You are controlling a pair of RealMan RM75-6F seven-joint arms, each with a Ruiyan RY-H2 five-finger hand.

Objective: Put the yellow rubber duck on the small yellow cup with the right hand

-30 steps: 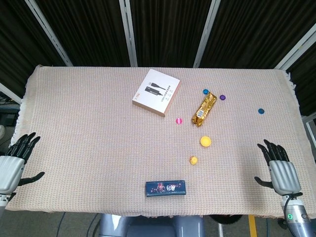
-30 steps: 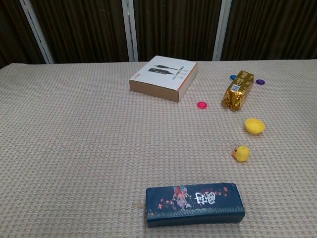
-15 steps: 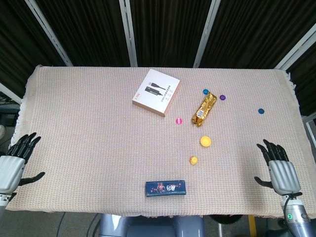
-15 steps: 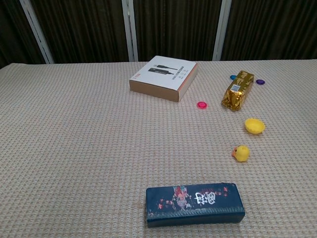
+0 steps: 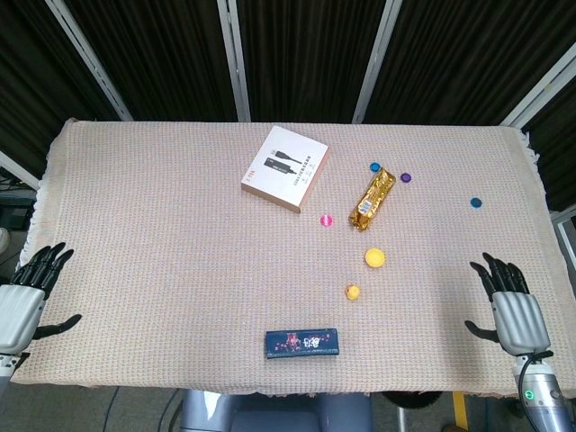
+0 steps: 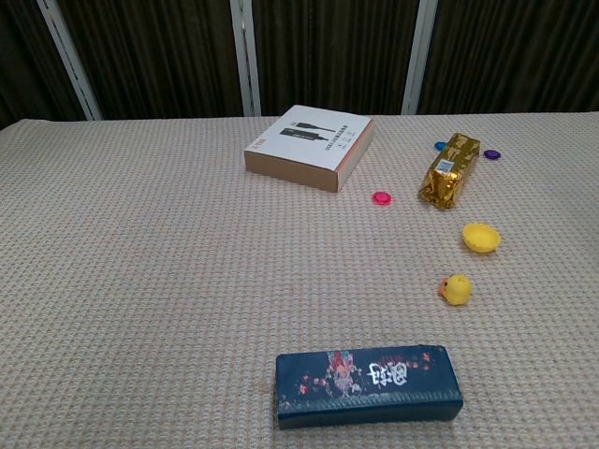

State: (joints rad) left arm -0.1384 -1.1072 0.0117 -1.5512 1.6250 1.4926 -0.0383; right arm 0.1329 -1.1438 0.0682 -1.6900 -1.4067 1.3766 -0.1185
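Note:
The yellow rubber duck [image 5: 353, 292] [image 6: 455, 289] stands on the woven tablecloth right of centre. Just behind it and slightly to the right lies the small yellow cup [image 5: 374, 257] [image 6: 481, 238], apart from the duck. My right hand [image 5: 513, 310] hovers at the table's near right corner, fingers spread and empty, well to the right of the duck. At the near left edge my left hand [image 5: 25, 301] is also spread with nothing in it. Neither hand shows in the chest view.
A dark blue box [image 5: 301, 343] [image 6: 367, 384] lies at the front edge near the duck. A gold foil packet [image 5: 373, 198] [image 6: 449, 169] and a white box [image 5: 284, 168] [image 6: 310, 146] sit farther back. Small pink [image 5: 327, 219], blue [image 5: 476, 202] and purple [image 5: 405, 178] discs are scattered around.
My right hand has stayed in the same place. The duck, the cup and my left hand have stayed put.

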